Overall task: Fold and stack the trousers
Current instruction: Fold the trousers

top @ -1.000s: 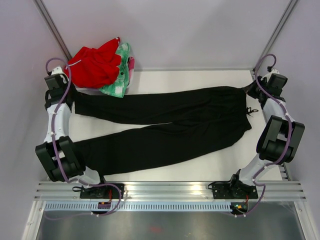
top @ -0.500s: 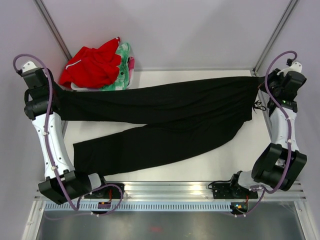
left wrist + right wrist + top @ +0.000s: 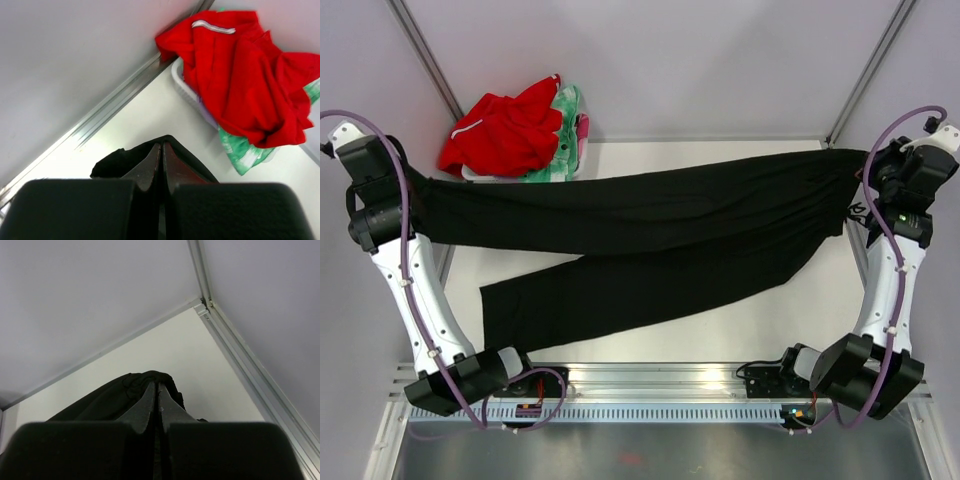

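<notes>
Black soft fabric is shown stretched between two raised arms: the trousers (image 3: pixel 650 215) are held up above the white table (image 3: pixel 740 325), spanning it from the left wall to the right. The cuff of the far leg is pinched in the left gripper (image 3: pixel 161 147), its jaws pressed together on a bunched fold, while the waist corner is pinched the same way in the right gripper (image 3: pixel 157 387). The near leg is left unsupported and is seen trailing down toward the front left of the table, where its cuff appears to rest on the surface. A red garment (image 3: pixel 505 130) and a green-and-pink cloth (image 3: pixel 565 140) are heaped at the far left corner, just behind the lifted leg. The cloth can be judged light and limp, with no stiffness of its own: it sags between the holds and would be expected to slump wherever it is released. A firm hold is best taken at the thicker edges, the waistband and the cuffs, where seams give the jaws something to bite. The loose leg may drag or twist if the garment is swung.
</notes>
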{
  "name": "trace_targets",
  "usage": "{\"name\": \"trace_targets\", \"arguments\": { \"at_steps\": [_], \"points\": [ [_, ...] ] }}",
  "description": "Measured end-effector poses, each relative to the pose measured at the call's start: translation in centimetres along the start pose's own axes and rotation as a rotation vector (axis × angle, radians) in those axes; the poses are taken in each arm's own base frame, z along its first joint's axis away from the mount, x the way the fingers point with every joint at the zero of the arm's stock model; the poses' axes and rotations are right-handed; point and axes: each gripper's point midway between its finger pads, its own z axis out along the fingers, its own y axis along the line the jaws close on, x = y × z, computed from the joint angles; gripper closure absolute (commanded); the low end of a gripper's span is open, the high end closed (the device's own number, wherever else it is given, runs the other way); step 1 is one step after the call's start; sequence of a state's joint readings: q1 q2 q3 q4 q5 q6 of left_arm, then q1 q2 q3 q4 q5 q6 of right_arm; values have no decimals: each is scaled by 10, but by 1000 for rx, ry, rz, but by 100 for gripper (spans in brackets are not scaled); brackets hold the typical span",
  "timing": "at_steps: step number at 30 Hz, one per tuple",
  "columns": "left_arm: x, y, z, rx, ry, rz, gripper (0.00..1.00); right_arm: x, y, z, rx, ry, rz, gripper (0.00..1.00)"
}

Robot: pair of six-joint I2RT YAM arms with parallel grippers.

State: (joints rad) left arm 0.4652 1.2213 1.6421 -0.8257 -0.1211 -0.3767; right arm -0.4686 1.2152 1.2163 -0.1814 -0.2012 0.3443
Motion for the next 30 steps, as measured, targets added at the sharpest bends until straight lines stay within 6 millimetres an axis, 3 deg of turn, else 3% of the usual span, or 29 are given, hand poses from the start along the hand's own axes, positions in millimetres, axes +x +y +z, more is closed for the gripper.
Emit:
{"name": "trace_targets", "arguments": {
  "at_steps": [4, 7, 10, 14, 17, 19, 22, 25, 30],
  "points": [
    [34, 13, 20, -26, 74, -45, 98, -3, -6, -12, 53, -11, 3, 100],
    [69, 26, 50, -61, 178, -98, 98, 10, -10, -7, 54, 20, 21, 100],
    [115, 36, 89, -91, 280, -141, 98, 33, -15, 22, 31, 87, 46, 100],
    [144, 37, 108, -72, 337, -157, 98, 86, -25, 72, -35, 218, 95, 100],
    [135, 24, 121, -3, 311, -166, 98, 117, -29, 100, -84, 282, 126, 100],
    [122, 11, 131, 50, 286, -168, 98, 125, -30, 115, -106, 304, 137, 100],
    [106, -6, 145, 130, 251, -163, 98, 117, -27, 147, -160, 290, 130, 100],
    [105, -15, 148, 183, 247, -155, 98, 110, -22, 167, -216, 267, 114, 100],
    [111, -20, 140, 231, 242, -128, 98, 114, -19, 174, -258, 262, 105, 100]
  ]
}}
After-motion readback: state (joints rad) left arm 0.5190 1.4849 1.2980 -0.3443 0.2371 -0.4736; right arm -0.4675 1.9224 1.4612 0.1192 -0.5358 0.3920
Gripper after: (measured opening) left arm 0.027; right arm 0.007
